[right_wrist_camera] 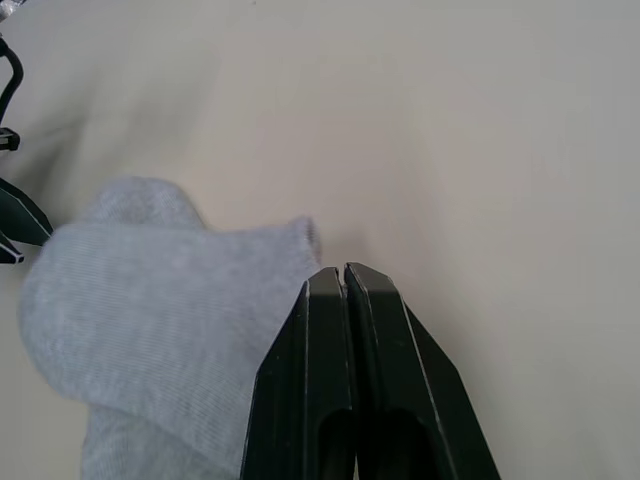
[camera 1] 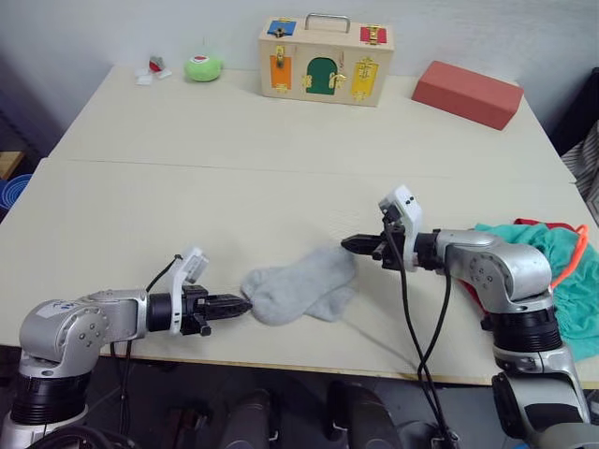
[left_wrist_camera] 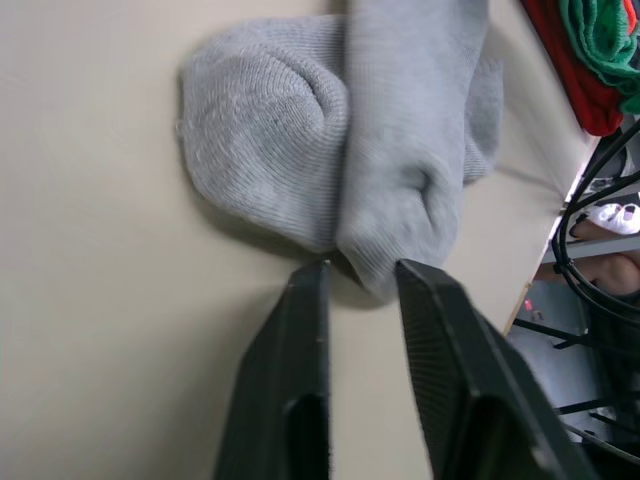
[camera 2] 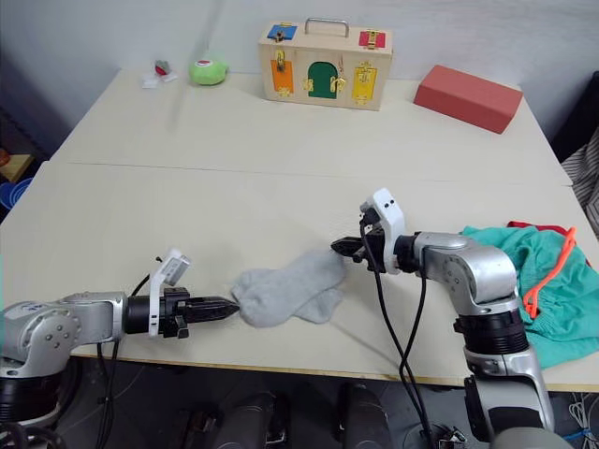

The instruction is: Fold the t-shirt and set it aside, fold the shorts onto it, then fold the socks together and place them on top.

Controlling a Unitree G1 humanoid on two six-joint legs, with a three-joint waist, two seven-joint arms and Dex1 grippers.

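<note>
t-shirt (camera 1: 487, 297) mostly under shorts (camera 1: 562, 281)

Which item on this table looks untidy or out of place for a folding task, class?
The shorts lie bunched at the table's right edge over the t-shirt, with the orange drawstring trailing loose. The socks lie overlapped but askew between the left end effector and right end effector.

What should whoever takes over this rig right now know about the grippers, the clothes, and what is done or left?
Left gripper: open, fingertips at the near end of the socks.
Right gripper: shut, empty, at the socks' far end.
Socks lie overlapped near the table's front edge.
Shorts sit on the t-shirt at the robot's right.
Done: the shirt and shorts look stacked.
Left: finish folding the socks together and place them on that stack.
</note>
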